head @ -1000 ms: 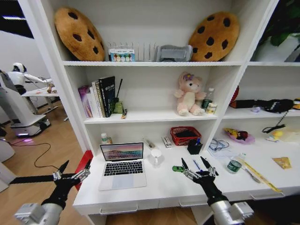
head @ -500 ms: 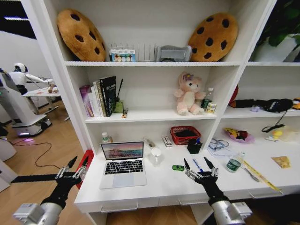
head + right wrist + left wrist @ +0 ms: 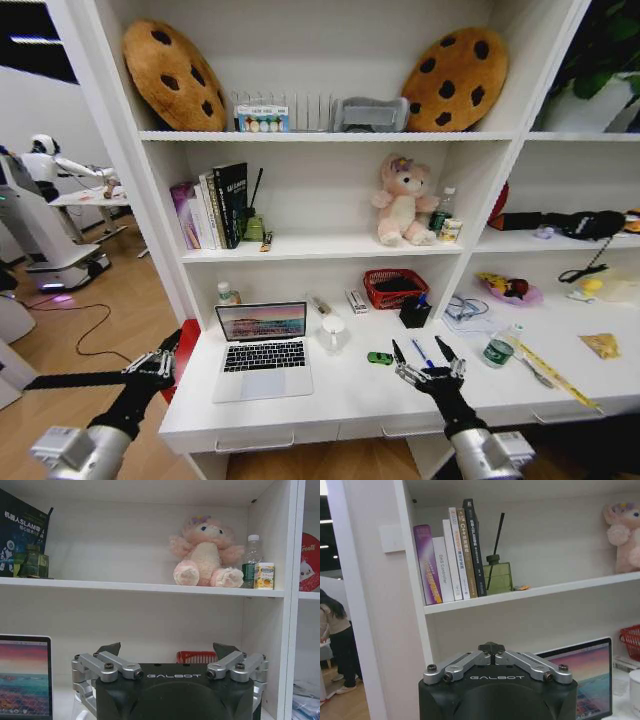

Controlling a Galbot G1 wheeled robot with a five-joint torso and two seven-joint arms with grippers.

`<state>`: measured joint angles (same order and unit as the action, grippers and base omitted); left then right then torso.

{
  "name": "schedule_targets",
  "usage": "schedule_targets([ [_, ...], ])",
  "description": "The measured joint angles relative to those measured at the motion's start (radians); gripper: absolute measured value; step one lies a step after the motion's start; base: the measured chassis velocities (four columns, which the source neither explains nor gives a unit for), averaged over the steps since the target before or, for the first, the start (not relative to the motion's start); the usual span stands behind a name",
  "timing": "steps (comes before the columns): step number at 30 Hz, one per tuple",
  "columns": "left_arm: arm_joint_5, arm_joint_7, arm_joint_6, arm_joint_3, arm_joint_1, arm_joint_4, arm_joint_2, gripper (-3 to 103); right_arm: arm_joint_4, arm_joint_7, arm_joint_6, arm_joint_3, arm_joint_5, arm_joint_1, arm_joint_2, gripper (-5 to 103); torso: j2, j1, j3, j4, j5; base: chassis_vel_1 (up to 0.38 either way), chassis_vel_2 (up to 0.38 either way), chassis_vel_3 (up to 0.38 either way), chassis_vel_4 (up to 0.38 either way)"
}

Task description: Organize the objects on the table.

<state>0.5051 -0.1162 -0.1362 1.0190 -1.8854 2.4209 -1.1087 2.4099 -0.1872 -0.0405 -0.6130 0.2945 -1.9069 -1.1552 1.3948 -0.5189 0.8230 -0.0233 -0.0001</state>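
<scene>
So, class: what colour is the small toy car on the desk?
Green; the toy car shows best in the head view.

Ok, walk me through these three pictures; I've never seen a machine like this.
This is a two-armed wheeled robot facing a white desk under shelves. The wide picture comes from its head; the other two come from cameras on its wrists, looking past each end effector.

The left end effector hangs off the desk's left end, fingers shut. The right end effector is over the desk, open, near a blue pen and a tiny green toy car. A silver laptop sits open.

Neither holds anything.
</scene>
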Motion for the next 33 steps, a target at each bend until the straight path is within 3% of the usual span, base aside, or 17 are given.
schedule_targets([
  [2,-0.015,-0.022,0.009,0.014,0.044,-0.058,0.080,0,-0.009,0.002,-0.006,-0.005,-0.009,-0.001,-0.006,100,0.000,0.000,0.000,0.0002,-0.0001,0.000,0.000,0.000,0.000],
  [4,-0.021,-0.031,0.013,0.016,0.065,-0.083,0.111,0,-0.012,0.002,-0.009,-0.007,-0.012,-0.001,-0.007,100,0.000,0.000,0.000,0.0003,-0.0001,0.000,0.000,0.000,0.000],
  [5,-0.032,-0.043,0.022,0.018,0.107,-0.134,0.177,0,-0.017,0.003,-0.014,-0.010,-0.016,-0.002,-0.011,100,0.000,0.000,0.000,0.0001,-0.0004,0.000,0.000,0.000,0.000],
  [6,-0.032,-0.043,0.022,0.018,0.107,-0.134,0.177,0,-0.017,0.003,-0.014,-0.010,-0.016,-0.002,-0.011,100,0.000,0.000,0.000,0.0001,-0.0004,0.000,0.000,0.000,0.000],
  [7,-0.050,-0.070,0.037,0.019,0.155,-0.200,0.272,0,-0.022,0.003,-0.017,-0.015,-0.020,-0.004,-0.017,100,0.000,0.000,0.000,-0.0002,-0.0003,0.000,0.000,0.000,0.000],
  [9,-0.059,-0.082,0.044,0.019,0.167,-0.221,0.301,0,-0.023,0.003,-0.018,-0.016,-0.021,-0.005,-0.019,100,0.000,0.000,0.000,-0.0003,0.0000,0.000,0.000,0.000,0.000],
  [12,-0.170,-0.211,0.100,-0.005,0.231,-0.324,0.431,0,-0.031,0.003,-0.021,-0.021,-0.035,-0.015,-0.040,100,0.000,0.000,0.000,0.0000,-0.0001,0.000,0.000,0.000,0.000],
  [14,-0.181,-0.223,0.105,-0.009,0.237,-0.333,0.442,0,-0.033,0.003,-0.022,-0.021,-0.038,-0.017,-0.044,100,0.000,0.000,0.000,0.0001,-0.0002,0.000,0.000,0.000,0.000],
  [17,-0.254,-0.320,0.153,-0.056,0.304,-0.405,0.527,0,-0.044,0.003,-0.039,-0.020,-0.063,-0.026,-0.075,100,0.000,0.000,0.000,0.0001,-0.0001,0.000,0.000,0.000,0.000],
  [24,-0.270,-0.416,0.205,-0.157,0.439,-0.516,0.655,0,-0.055,0.004,-0.051,-0.020,-0.080,-0.035,-0.103,100,0.000,0.000,0.000,0.0000,0.0001,0.000,0.000,0.000,0.000],
  [26,-0.270,-0.459,0.218,-0.232,0.530,-0.559,0.692,0,-0.059,0.006,-0.052,-0.020,-0.082,-0.035,-0.110,100,0.000,0.000,0.000,0.0002,0.0001,0.000,0.000,0.000,0.000],
  [29,-0.270,-0.470,0.220,-0.283,0.581,-0.572,0.699,0,-0.061,0.007,-0.052,-0.020,-0.083,-0.035,-0.113,100,0.000,0.000,0.000,0.0003,0.0003,0.000,0.000,0.000,0.000],
  [31,-0.275,-0.485,0.220,-0.442,0.736,-0.610,0.698,0,-0.064,0.008,-0.053,-0.021,-0.085,-0.036,-0.117,100,0.000,0.000,0.000,0.0001,0.0001,0.000,0.000,0.000,0.000],
  [32,-0.275,-0.485,0.220,-0.442,0.736,-0.610,0.698,0,-0.064,0.008,-0.053,-0.021,-0.085,-0.036,-0.117,100,0.000,0.000,0.000,0.0001,0.0001,0.000,0.000,0.000,0.000],
  [33,-0.281,-0.490,0.220,-0.502,0.796,-0.627,0.691,0,-0.065,0.008,-0.053,-0.024,-0.085,-0.037,-0.118,100,0.000,0.000,0.000,-0.0001,0.0001,0.000,0.000,0.000,0.000],
])
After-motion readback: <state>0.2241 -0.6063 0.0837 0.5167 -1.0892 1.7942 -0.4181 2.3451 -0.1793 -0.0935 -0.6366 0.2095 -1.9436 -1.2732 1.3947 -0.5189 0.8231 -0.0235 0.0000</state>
